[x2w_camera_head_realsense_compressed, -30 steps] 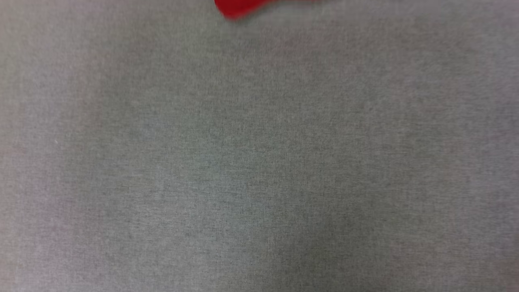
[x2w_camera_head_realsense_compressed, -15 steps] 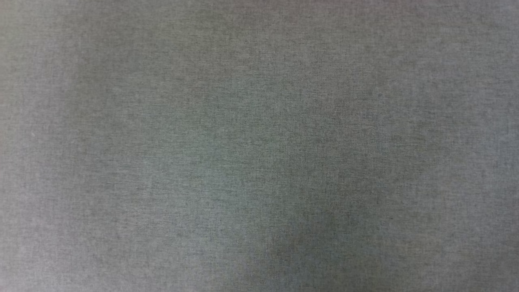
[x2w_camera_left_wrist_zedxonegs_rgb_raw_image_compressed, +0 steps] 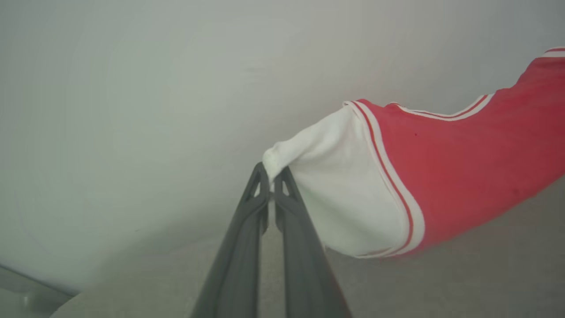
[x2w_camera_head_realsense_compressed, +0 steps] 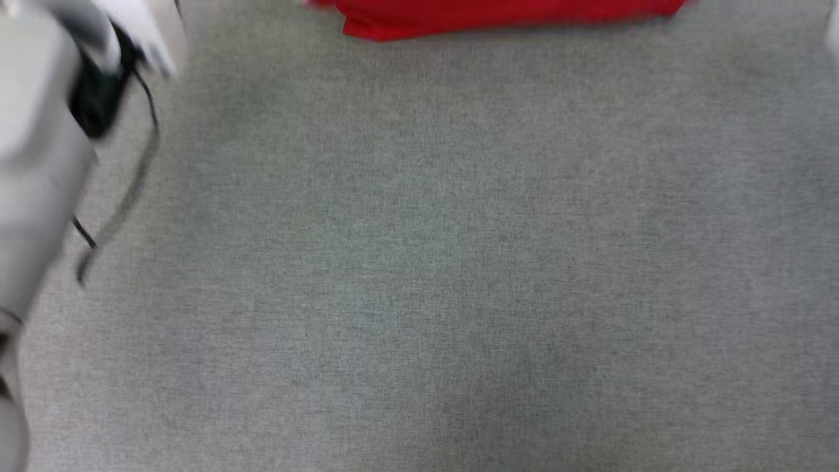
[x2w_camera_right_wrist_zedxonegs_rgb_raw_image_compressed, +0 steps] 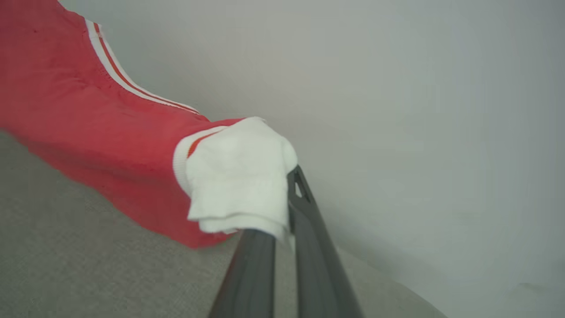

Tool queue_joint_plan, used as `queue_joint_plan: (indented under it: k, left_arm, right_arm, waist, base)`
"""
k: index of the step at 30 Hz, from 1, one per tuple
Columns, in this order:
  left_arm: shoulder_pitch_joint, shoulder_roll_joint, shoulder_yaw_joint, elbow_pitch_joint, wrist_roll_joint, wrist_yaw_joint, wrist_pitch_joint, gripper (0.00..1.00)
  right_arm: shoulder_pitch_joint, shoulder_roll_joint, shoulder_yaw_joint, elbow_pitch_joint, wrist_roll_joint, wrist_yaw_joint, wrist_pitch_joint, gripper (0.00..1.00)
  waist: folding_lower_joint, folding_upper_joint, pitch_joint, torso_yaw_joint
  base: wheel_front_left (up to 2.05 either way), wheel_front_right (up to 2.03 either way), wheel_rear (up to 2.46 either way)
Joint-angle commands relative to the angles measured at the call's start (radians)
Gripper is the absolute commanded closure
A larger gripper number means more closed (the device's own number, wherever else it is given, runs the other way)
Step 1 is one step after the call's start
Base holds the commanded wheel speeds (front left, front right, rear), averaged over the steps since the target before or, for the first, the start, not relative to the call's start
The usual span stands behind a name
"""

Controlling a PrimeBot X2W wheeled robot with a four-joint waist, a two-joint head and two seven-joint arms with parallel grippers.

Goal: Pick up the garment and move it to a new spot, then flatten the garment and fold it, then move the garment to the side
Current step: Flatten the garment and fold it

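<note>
**A:** What do we get from the head view?

**B:** We see the garment, a red jersey T-shirt, as a blurred red band along the top edge. The flat grey woven fabric surface spreads out below it. We cannot tell whether the band touches that surface. At the left edge we have a pale, blurred robot forearm with a thin black cable looping off it.

**A:** And from the left wrist?

**B:** There we look along the left gripper. Its two long dark fingers meet at the tips and pinch the edge of one white short sleeve. The sleeve hangs from that pinch. A red-and-white stripe trim joins it to the red body, which stretches away to the right, lifted off the grey surface. Behind it we see a plain pale wall.

**A:** The right wrist?

**B:** We find the right gripper clamped on the other white sleeve. That sleeve is bunched over the fingertips and hides one of them. The red body runs off to the upper left, and its lower edge hangs close over the grey surface. We take the garment as held in the air by both sleeves, one in each gripper.
</note>
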Motion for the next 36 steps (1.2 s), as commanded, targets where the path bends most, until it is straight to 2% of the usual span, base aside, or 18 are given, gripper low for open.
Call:
queue_joint_plan:
  k: [1,7,14,17,24,31,36]
  left_arm:
    - [0.059,0.005,0.003,-0.009,-0.014,-0.001,-0.011,1.0]
    - [0.321,0.034,-0.005,-0.095,-0.048,0.039,-0.036,1.0]
    - [0.624,0.104,-0.012,-0.264,-0.089,0.106,-0.043,1.0]
    - [0.746,0.142,-0.023,-0.339,-0.105,0.149,-0.044,1.0]
    - [0.985,0.231,-0.056,-0.481,-0.153,0.238,-0.03,1.0]
    - [1.154,0.276,-0.084,-0.579,-0.199,0.3,-0.027,1.0]
    - [1.221,0.303,-0.103,-0.63,-0.213,0.327,-0.014,1.0]
  right_arm:
    - [0.058,0.007,-0.002,-0.003,0.019,-0.001,-0.022,1.0]
    - [0.282,-0.005,0.037,-0.039,0.054,-0.001,-0.074,1.0]
    - [0.533,-0.054,0.059,-0.129,0.097,-0.001,-0.08,1.0]
    - [0.64,-0.086,0.06,-0.18,0.107,-0.001,-0.064,1.0]
    - [0.892,-0.156,0.011,-0.298,0.124,-0.002,-0.005,1.0]
    - [1.148,-0.202,-0.073,-0.38,0.125,-0.001,0.027,1.0]
    - [1.299,-0.219,-0.147,-0.432,0.114,-0.002,0.051,1.0]
  waist:
    - [-0.0001,-0.0001,-0.032,-0.004]
    - [-0.0001,-0.0001,-0.118,-0.01]
    - [-0.0001,-0.0001,-0.226,-0.023]
    - [-0.0001,-0.0001,-0.27,-0.033]
    - [-0.0001,-0.0001,-0.362,-0.049]
    - [-0.0001,-0.0001,-0.422,-0.047]
    - [-0.0001,-0.0001,-0.438,-0.045]
  base:
    - [0.0,0.0,0.0]
    - [0.0,0.0,0.0]
    - [0.0,0.0,0.0]
    - [0.0,0.0,0.0]
    - [0.0,0.0,0.0]
    - [0.0,0.0,0.0]
    - [0.0,0.0,0.0]
